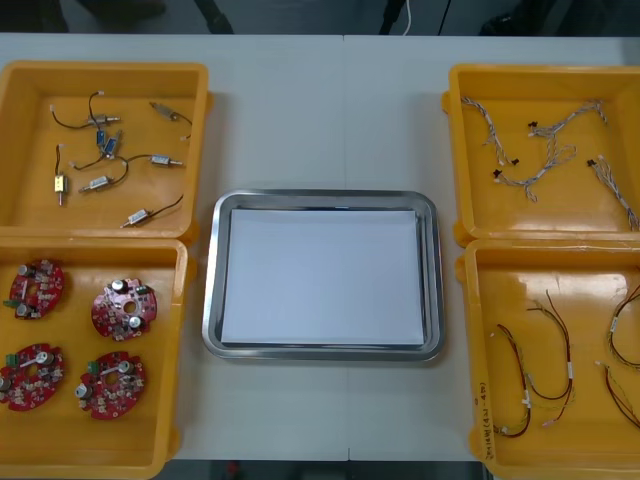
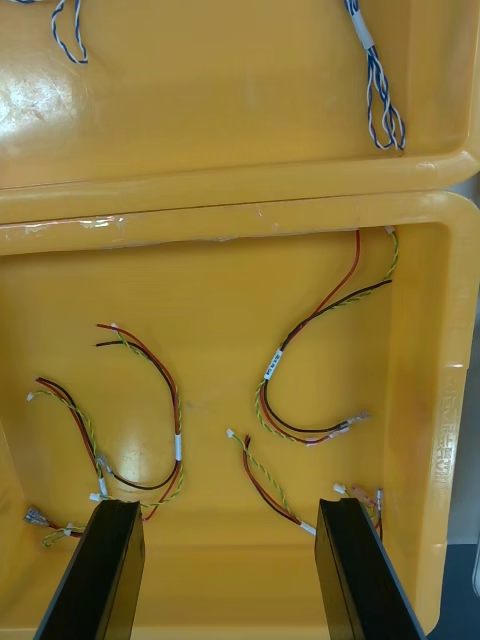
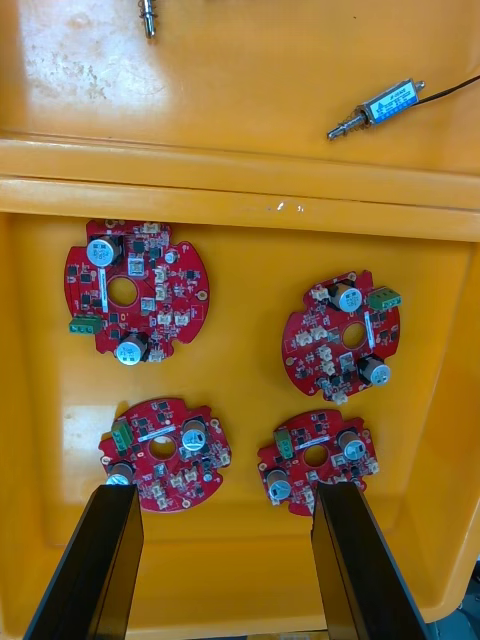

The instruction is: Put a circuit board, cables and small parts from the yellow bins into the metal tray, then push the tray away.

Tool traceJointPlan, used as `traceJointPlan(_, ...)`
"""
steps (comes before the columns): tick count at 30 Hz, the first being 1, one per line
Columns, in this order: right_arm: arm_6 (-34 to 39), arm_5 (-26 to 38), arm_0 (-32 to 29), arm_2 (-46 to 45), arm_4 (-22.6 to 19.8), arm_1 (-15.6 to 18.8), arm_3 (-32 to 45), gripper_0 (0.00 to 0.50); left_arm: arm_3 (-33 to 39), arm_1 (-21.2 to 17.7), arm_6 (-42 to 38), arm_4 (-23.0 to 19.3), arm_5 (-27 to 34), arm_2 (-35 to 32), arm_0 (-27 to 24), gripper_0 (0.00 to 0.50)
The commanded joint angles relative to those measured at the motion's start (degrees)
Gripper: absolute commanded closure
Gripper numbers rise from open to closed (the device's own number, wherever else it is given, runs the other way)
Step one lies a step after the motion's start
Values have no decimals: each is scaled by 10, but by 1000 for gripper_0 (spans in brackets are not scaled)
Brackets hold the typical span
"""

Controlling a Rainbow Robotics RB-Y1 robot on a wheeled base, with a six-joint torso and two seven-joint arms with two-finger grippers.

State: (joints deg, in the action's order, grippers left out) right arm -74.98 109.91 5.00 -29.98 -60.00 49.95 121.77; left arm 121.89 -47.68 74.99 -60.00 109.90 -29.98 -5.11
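A: What takes up most of the worktop [image 1: 320,110]?
B: Four yellow bins [image 1: 30,200], two at each side. The metal tray [image 1: 211,280] sits between them, plain white inside.
A: And in the bins?
B: On the robot's left, the near bin holds four round red circuit boards [image 1: 124,309]. The far one holds small metal parts [image 1: 100,183] with thin leads. On its right, blue and white cables [image 1: 545,155] lie in the far bin and red and yellow cables [image 1: 535,370] in the near one.
A: The hands?
B: The left hand [image 3: 225,490] hangs over the boards, its fingers spread wide with nothing between them. Two boards lie just beyond the fingertips. The right hand [image 2: 228,505] hangs over the red and yellow cables, likewise wide apart and holding nothing
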Motion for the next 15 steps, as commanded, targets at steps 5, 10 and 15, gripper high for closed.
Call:
traceJointPlan(5, 0, 0, 0, 0, 0, 0, 2, 0, 1, -23, 0, 0, 0, 0, 1, 0)
traceJointPlan(10, 0, 0, 0, 0, 0, 0, 2, 0, 1, -23, 0, 0, 0, 0, 1, 0)
traceJointPlan(15, 0, 0, 0, 0, 0, 0, 2, 0, 1, -23, 0, 0, 0, 0, 1, 0)
